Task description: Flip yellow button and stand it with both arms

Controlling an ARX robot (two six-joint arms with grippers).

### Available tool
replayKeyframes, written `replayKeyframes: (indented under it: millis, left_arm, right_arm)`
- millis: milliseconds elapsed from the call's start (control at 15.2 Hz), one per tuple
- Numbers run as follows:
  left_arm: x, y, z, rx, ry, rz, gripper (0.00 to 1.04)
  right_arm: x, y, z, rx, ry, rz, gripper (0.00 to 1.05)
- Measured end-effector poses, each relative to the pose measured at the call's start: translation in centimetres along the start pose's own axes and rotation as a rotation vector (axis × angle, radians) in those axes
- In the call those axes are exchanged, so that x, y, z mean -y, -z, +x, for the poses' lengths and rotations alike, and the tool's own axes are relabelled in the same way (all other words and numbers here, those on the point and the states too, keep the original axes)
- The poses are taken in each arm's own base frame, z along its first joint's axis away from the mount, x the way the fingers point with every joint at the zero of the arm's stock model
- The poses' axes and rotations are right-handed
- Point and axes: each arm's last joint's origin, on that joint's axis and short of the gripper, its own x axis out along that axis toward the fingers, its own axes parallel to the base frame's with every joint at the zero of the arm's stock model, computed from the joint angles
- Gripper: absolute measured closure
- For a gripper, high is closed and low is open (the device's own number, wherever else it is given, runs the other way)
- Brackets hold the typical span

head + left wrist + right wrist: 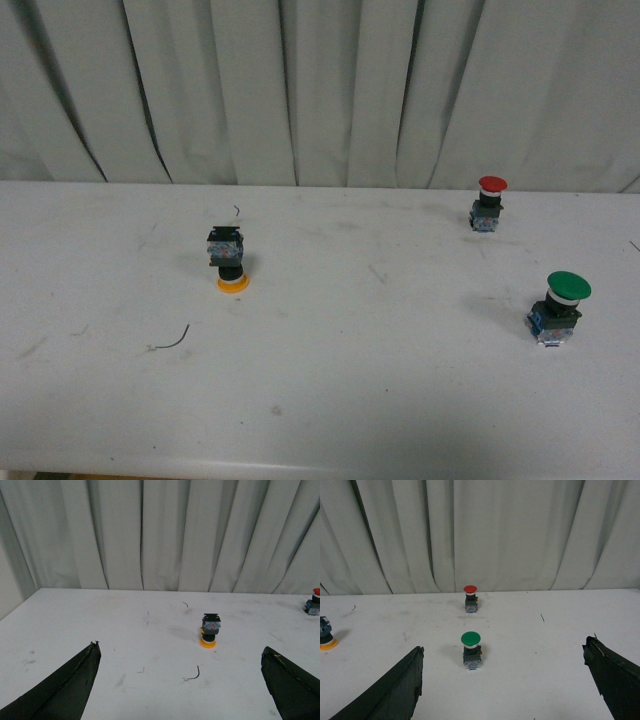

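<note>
Item 1: yellow button (230,264). Left-centre of the white tabletop (350,400), inverted: the cap rests flat on the surface and the black-and-blue contact block is uppermost. It stands free, touching nothing else.

Item 2: left claw (180,650). Fingers spread wide and holding nothing; the yellow button sits ahead of it, well apart from both fingers.

Item 3: right claw (503,646). Likewise spread wide and empty (neither arm shows in the front view).

Item 4: red button (489,203). Upright, at the far right near the grey curtain (320,90).

Item 5: green button (560,307). Upright, nearer on the right and well apart from the yellow one.

Item 6: wire scrap (172,340). Thin and curved, lying near the yellow button.
</note>
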Motion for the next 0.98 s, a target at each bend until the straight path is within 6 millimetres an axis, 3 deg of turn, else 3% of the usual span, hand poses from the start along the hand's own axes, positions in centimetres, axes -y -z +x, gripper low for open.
replayKeyframes:
  millis: [985]
  left_arm:
    - [0.00,0.00,0.00,0.000,0.000,0.000,0.07]
  right_arm:
    - [0.00,0.00,0.00,0.000,0.000,0.000,0.06]
